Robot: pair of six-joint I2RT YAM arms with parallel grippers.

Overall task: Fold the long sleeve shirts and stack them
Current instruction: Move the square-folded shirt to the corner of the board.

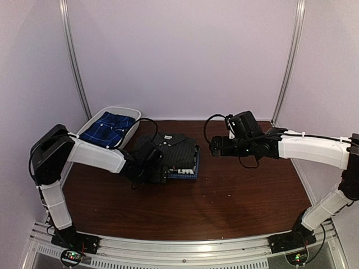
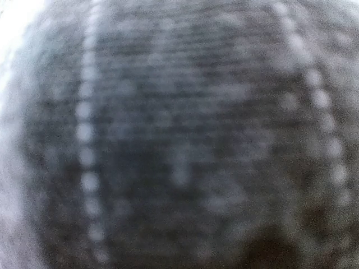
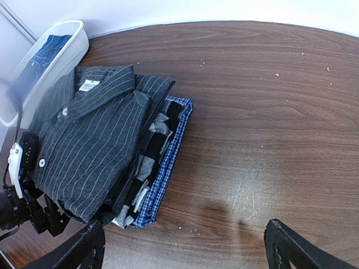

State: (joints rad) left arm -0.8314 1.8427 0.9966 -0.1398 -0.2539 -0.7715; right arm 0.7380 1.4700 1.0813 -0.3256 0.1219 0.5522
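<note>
From above, folded long sleeve shirts [image 1: 171, 152] sit stacked at the middle of a dark wooden table [image 1: 235, 190], with a charcoal pinstriped shirt [image 1: 168, 147] on top, collar toward the back. A white bin [image 1: 133, 128] at the back left holds a blue plaid shirt [image 1: 106, 128]. The left gripper [image 1: 147, 168] is at the stack's near left corner. The right gripper [image 1: 215, 147] hangs apart to its right. The left wrist view is a blur, probably pinstriped cloth pressed close; the jaws stand wide, but any hold cannot be told. The right wrist view shows a black-and-white checked shirt [image 3: 160, 134] and a blue checked shirt [image 3: 168, 168] beneath the pinstripes, and that arm's fingers [image 3: 84, 246] spread wide, holding nothing.
</note>
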